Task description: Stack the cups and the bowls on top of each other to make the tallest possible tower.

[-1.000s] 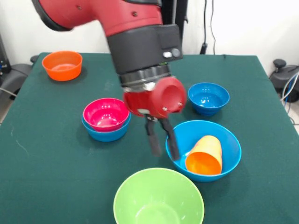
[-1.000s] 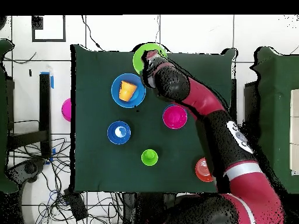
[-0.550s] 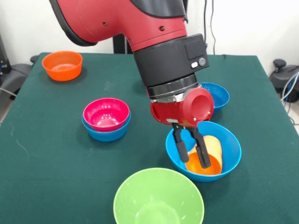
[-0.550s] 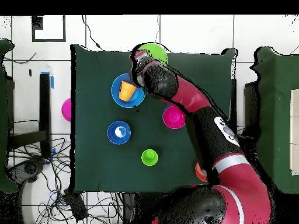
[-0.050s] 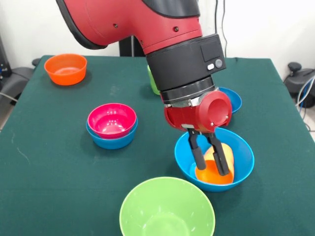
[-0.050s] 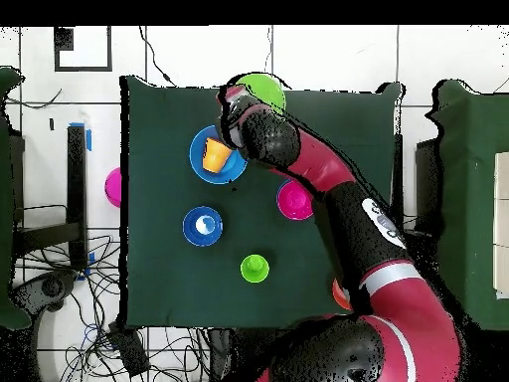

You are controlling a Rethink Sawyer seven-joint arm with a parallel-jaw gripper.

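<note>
1 pile exists so far, as far as the front view shows. Going left to right there: the small orange bowl sits alone near the table's far left corner. Next comes the pink-red bowl nested in a small blue bowl, left of the table's middle; that is the only tower begun. The lime green bowl stands at the near edge, empty. Behind the arm a sliver of the light green cup shows. Right of centre, the large blue bowl holds the orange-yellow cup, which lies on its side with its mouth toward the near edge. The gripper hovers above that bowl with its fingers spread, not yet around the cup. Another small blue bowl sits just behind, partly hidden by the wrist.

In my judgement most of the task is left: 2 bowls nested, the rest loose, and the cup needs lifting and righting first.

The lime green bowl's rim sits close to the large blue bowl, so room there is tight. The table's near left and far right stretches are open. In the overhead view a pink thing hangs at one table edge.
</note>
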